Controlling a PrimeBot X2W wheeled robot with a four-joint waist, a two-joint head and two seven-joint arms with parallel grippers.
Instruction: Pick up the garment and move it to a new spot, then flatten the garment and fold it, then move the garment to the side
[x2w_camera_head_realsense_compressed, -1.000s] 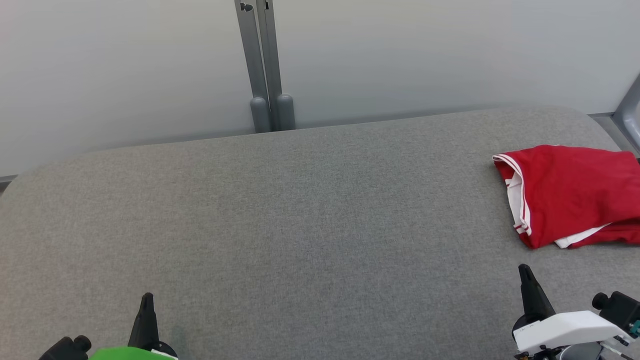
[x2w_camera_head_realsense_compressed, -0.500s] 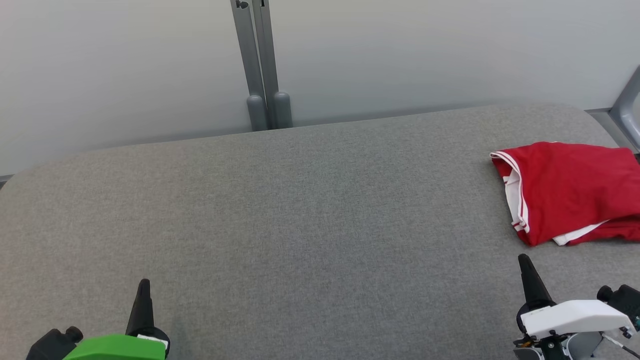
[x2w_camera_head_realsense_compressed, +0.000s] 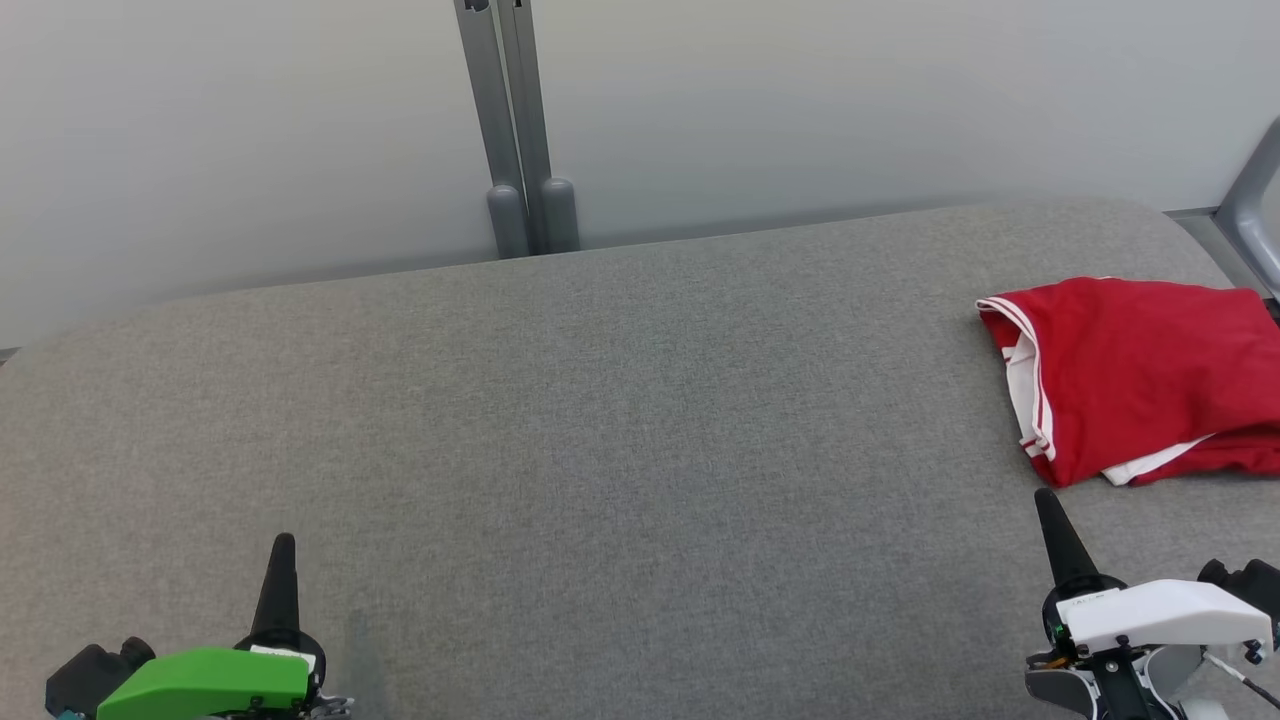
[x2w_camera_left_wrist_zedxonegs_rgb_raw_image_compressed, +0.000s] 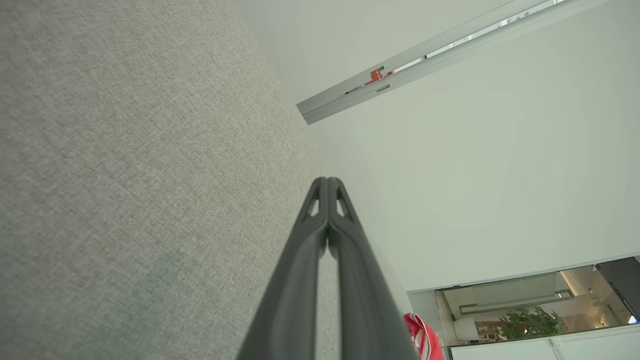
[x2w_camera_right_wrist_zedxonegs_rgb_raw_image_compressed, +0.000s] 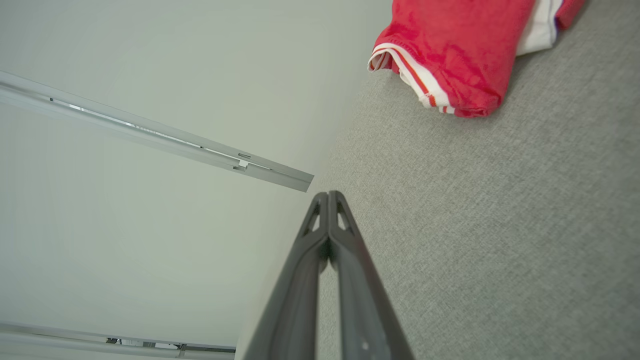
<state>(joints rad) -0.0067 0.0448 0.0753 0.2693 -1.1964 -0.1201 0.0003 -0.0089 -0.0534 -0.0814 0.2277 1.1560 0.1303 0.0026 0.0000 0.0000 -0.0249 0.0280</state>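
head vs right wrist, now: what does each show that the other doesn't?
Head, not right wrist: the left gripper with its green housing, and the table across its width, with the garment lying folded near the right end.
Right wrist, not head: the right gripper from close, fingers pressed together with nothing between them, and a second rail low in frame.
Both: garment, table, pale wall, grey post, right gripper.
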